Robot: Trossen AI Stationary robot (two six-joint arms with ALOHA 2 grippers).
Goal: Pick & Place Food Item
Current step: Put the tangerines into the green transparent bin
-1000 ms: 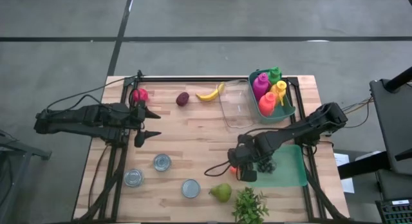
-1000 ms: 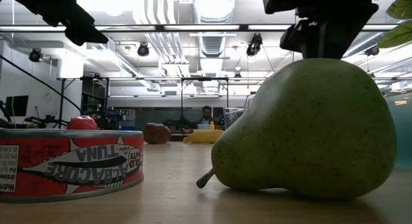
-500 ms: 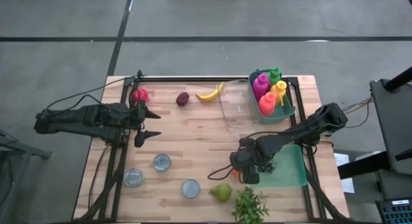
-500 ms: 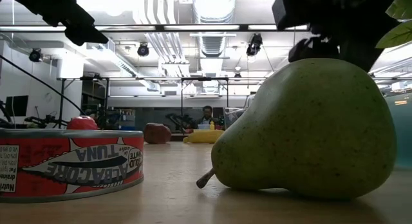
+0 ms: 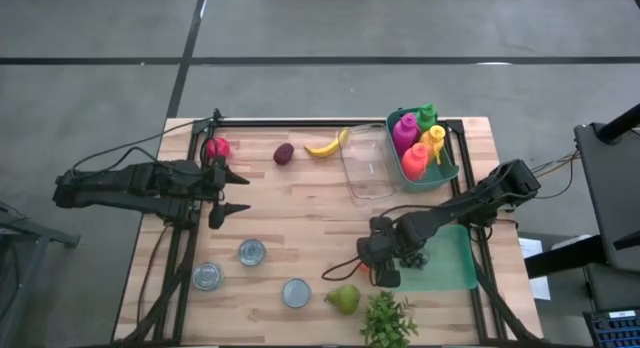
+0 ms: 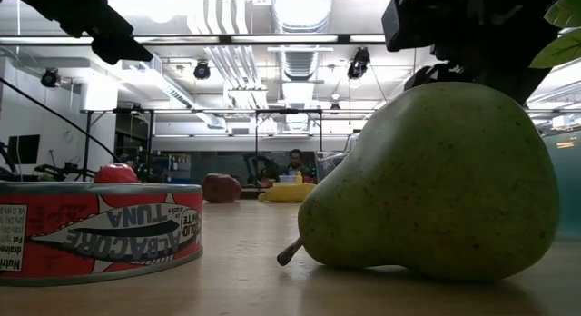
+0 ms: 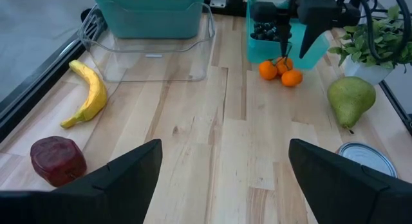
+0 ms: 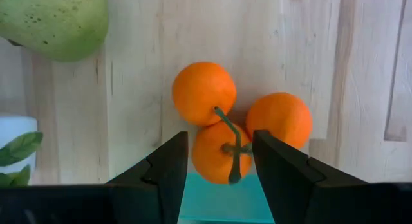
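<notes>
Fingers of the right gripper [image 8: 221, 161] stood half open around an orange cluster [image 8: 237, 129], seemingly not gripping; left gripper [image 7: 222, 163] waited wide open

The right gripper [image 5: 372, 264] hangs low near the worktop's front right, its fingers [image 8: 168, 165] parted. The left gripper [image 5: 236, 191] waits at the rear left, fingers [image 7: 132, 166] spread wide.

Overhead cam looked straight down on the whole table [image 5: 300, 213]. Low cam sat at tabletop level, right up against the pear [image 6: 436, 184]. Left wrist cam saw that pear [image 7: 349, 100] farther off; right wrist cam caught its edge close
</notes>
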